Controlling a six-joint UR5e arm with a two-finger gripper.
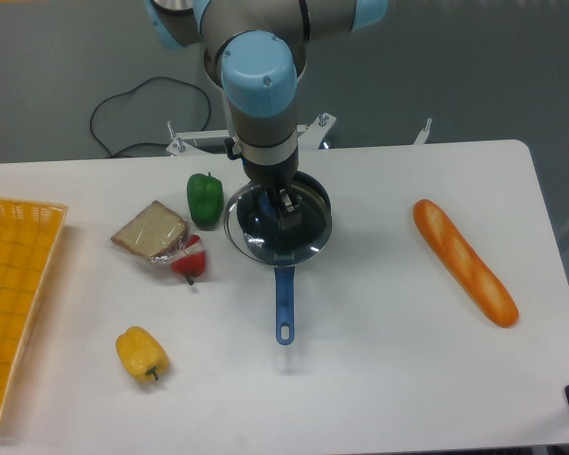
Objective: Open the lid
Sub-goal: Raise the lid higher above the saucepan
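The lid (308,235), a round glass disc with a silver rim, hangs lifted above the dark blue saucepan, whose long handle (283,301) points toward the table's front. My gripper (279,210) reaches straight down onto the lid's centre and is shut on its blue knob, which the fingers mostly hide. The lid's rim looks larger and sits a little left of the pan, whose body shows only dimly through the glass.
A green pepper (205,196) stands just left of the pan. A sandwich slice (150,230) and a red pepper (191,262) lie further left, a yellow pepper (140,353) at front left, a yellow basket (9,294) at the left edge, a baguette (465,262) at right.
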